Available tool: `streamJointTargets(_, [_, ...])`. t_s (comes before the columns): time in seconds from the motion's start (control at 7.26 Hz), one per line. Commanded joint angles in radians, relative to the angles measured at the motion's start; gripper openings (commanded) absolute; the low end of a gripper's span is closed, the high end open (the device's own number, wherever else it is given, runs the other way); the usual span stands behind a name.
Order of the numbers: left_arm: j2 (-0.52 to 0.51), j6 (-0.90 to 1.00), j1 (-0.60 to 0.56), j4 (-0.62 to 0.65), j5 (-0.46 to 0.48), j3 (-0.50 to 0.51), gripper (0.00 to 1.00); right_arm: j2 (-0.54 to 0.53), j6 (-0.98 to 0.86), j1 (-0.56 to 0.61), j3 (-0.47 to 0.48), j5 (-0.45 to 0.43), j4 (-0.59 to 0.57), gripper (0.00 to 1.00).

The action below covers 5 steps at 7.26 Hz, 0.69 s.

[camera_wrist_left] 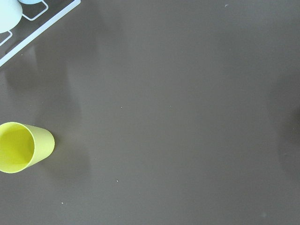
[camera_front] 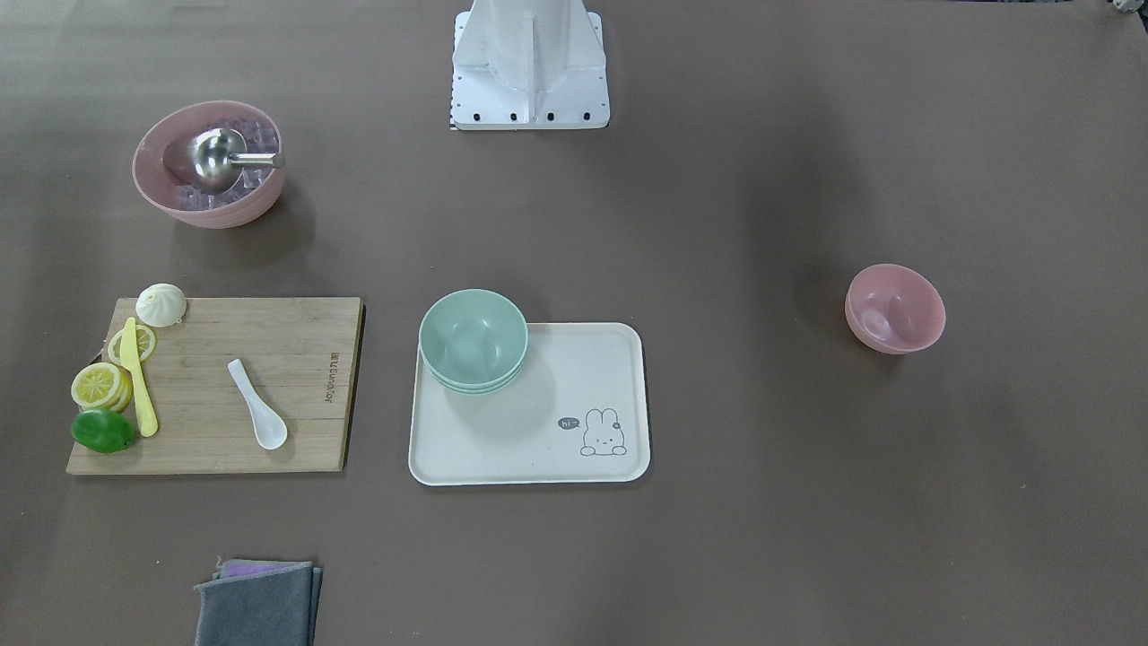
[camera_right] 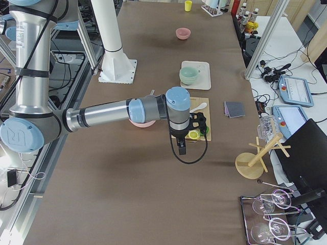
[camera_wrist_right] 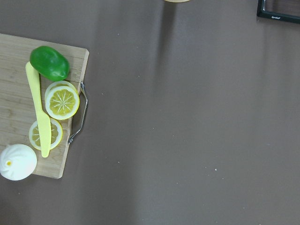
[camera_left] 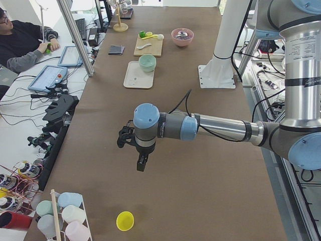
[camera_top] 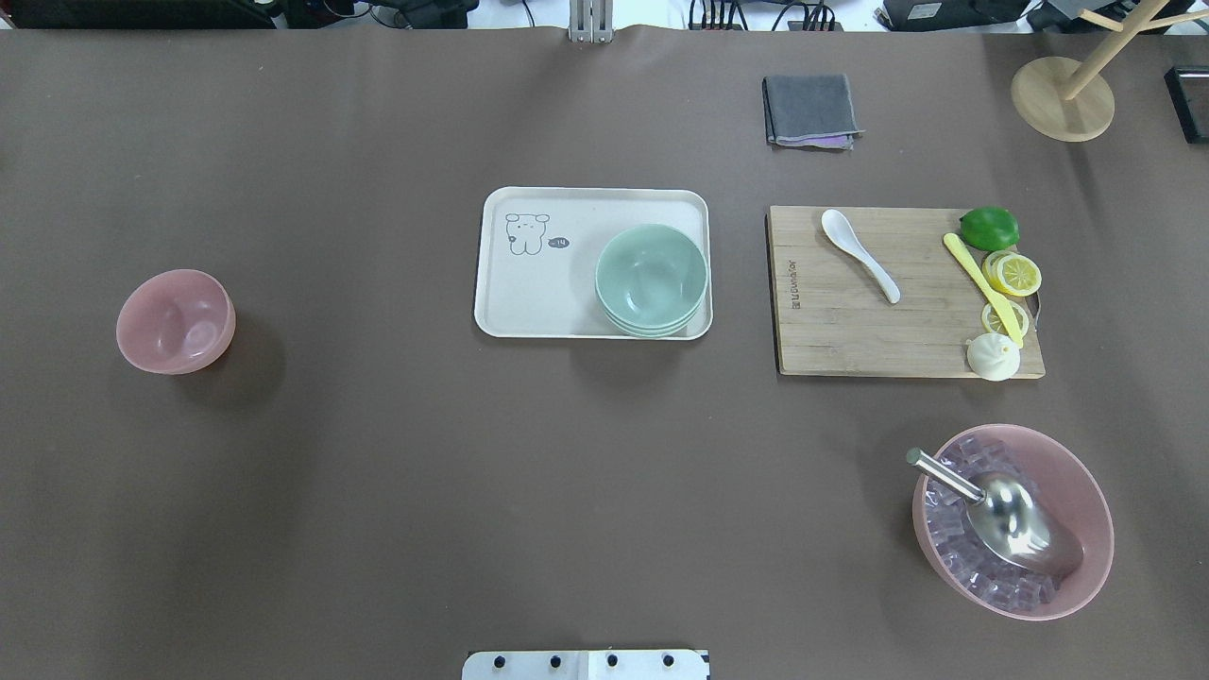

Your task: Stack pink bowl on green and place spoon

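Overhead exterior: nothing stacked yet; bring your left gripper (camera_left: 142,163), opening impossible to tell, over the small matte pink round bowl (camera_top: 176,321) far from it.

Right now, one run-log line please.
stage: unstarted | pink bowl: alone on table | green bowls: stacked on tray | spoon: on cutting board | jaws: state unclear

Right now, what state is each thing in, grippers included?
Small pink bowl: upright, empty, alone on the table.
Green bowls: nested, upright, on the tray; top one empty.
Spoon: lying scoop-up on the cutting board.
Large pink bowl: holds ice cubes and a steel scoop.
Left gripper: above bare table; open or shut unclear.
Right gripper: beside the cutting board; open or shut unclear.
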Motion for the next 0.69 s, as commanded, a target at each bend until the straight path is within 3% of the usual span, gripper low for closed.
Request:
streamJointTargets(0.0, [0.003, 0.001, 0.000, -0.013, 0.000, -0.001, 0.99, 0.002, 0.004, 0.000, 0.014, 0.004, 0.000, 1.00])
streamJointTargets(0.41, [-0.003, -0.003, 0.002, -0.150, 0.002, 0.002, 0.99, 0.006, -0.005, 0.000, 0.014, 0.012, 0.003, 1.00])
streamJointTargets(0.55, [-0.041, -0.006, 0.003, -0.210, 0.003, 0.019, 0.98, -0.004, -0.008, 0.000, 0.010, 0.010, 0.052, 1.00])
